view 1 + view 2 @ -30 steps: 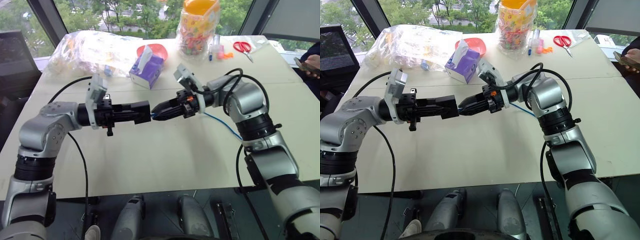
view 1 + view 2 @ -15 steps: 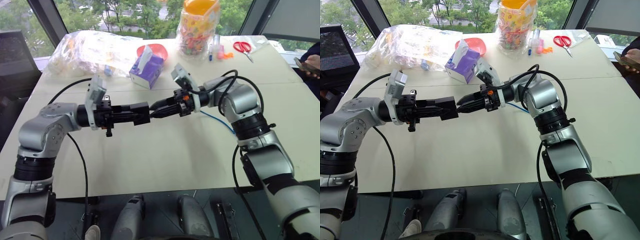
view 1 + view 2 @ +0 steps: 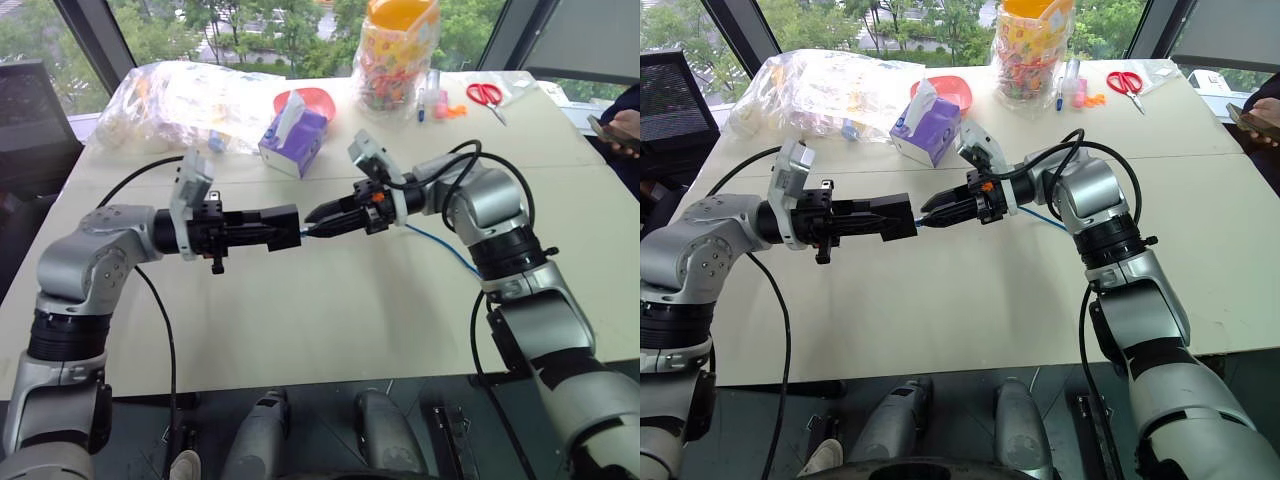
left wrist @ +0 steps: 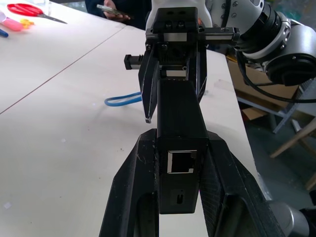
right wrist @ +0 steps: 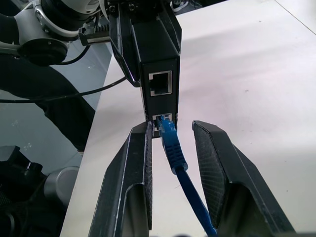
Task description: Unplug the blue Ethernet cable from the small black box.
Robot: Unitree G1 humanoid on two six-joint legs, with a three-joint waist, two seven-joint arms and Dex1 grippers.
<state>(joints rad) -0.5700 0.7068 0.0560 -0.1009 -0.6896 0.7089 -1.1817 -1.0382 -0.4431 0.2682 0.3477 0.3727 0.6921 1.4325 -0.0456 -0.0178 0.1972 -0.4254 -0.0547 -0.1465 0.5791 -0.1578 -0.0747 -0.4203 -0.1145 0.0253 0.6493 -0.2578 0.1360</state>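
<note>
Left pincer (image 3: 296,226): centre of the head view, level, clamped tight on the small black box (image 4: 180,126), which sticks out past its fingertips.
Small black box: held above the tabletop (image 3: 330,310), an empty socket on its near face in the left wrist view.
Right pincer (image 5: 170,143): tips at the box's end, fingers narrowly apart on either side of the plug, not pressing it.
Blue cable (image 5: 174,150): plug seated in the box's lower socket; cord trails toward the right across the tabletop.
Upper frame: purple tissue box (image 3: 293,135), red scissors (image 3: 486,97).
</note>
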